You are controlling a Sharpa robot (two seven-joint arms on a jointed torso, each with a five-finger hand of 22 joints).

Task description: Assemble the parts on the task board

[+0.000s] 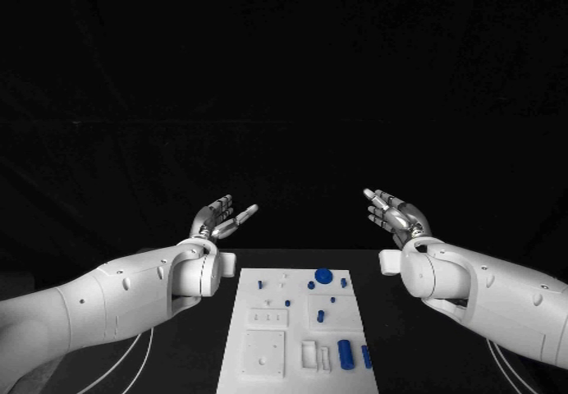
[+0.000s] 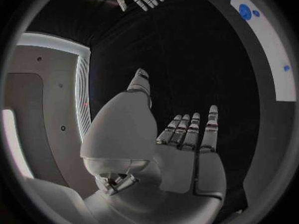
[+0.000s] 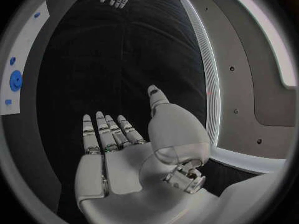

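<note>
Beyond the task board [image 1: 270, 345], both robot hands spread, well apart.

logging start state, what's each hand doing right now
Left hand: open, silver fingers spread, holding nothing.
Right hand: open, silver fingers spread, holding nothing.

White arms [image 1: 118, 300], seemingly grey-silver hands [image 1: 222, 215]

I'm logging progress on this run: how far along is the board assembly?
Barely begun, it seems. Nothing looks assembled: the blue parts lie about the task board. Nothing is in hand: the left hand and right hand are open, raised beyond the board. All picking and fitting appears left.
</note>
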